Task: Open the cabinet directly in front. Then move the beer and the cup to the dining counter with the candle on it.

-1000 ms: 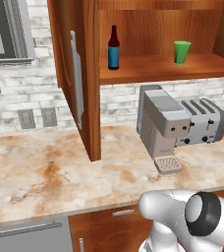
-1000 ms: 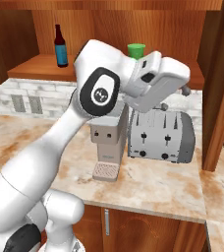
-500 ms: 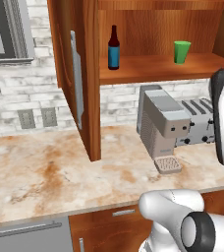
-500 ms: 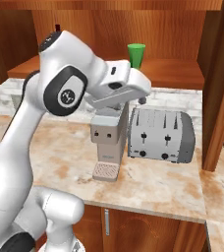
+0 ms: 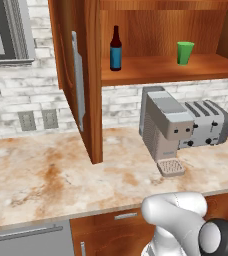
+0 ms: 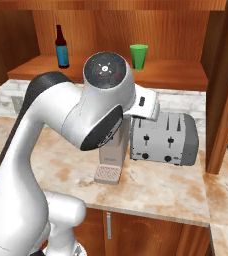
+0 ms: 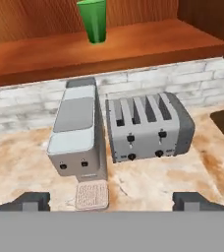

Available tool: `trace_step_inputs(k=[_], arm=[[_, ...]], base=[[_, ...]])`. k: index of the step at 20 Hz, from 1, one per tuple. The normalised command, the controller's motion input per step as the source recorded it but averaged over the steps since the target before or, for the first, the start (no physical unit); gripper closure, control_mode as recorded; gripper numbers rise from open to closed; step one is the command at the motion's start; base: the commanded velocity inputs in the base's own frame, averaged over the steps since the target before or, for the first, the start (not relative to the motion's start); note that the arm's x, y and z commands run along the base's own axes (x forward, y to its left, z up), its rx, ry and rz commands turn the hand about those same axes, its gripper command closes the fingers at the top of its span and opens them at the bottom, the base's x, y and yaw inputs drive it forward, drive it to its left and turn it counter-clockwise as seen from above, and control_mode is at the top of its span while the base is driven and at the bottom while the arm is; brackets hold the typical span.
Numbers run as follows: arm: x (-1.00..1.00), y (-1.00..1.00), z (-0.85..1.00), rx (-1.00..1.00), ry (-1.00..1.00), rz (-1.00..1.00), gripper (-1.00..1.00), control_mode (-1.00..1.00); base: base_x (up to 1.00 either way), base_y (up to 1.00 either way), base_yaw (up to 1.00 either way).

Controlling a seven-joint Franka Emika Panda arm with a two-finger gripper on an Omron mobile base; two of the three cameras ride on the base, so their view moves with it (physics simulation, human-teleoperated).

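The cabinet point(image 5: 81, 80) stands open, its door swung out edge-on with the silver bar handle facing the room. On its wooden shelf point(image 6: 176, 75) the beer point(image 5: 115, 49) stands upright toward the left and the cup point(image 5: 185, 52) upright toward the right, well apart from each other; the cup also shows at the top of the hand view point(image 7: 92, 19). Below the shelf, on the tabletop point(image 5: 46, 180), a grey coffee machine point(image 5: 163, 127) sits just beside a 4-slot toaster point(image 6: 163, 140).

The pincer point(image 7: 109, 201) is spread to its widest and holds nothing; its 2 tips frame the appliances, with the cup above and ahead. Neither item has been lifted yet.

Risks, as I judge them: the reach must rise over the coffee machine, so a low approach could strike it. The cup is light and tapered, so a nudge from 1 finger could tip it or push it deeper onto the shelf.
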Motion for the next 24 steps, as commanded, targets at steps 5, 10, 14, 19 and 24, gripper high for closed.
trace_step_inputs(k=[5,10,14,19,24], arm=[[-0.48,0.06,0.01,0.27,-0.32,0.11,-1.0,-1.0],[-0.18,0.07,0.0,0.0,-0.43,0.05,-1.0,-1.0],[-0.2,0.03,0.02,0.0,-0.46,0.04,-1.0,-1.0],[-0.04,0.01,0.21,0.0,-0.21,0.0,-1.0,-1.0],[0.08,0.0,0.56,0.0,-0.16,0.0,-1.0,-1.0]], base=[[0.0,0.0,0.0],[0.0,0.0,0.0],[0.0,0.0,0.0],[0.0,0.0,0.0],[0.0,0.0,0.0]])
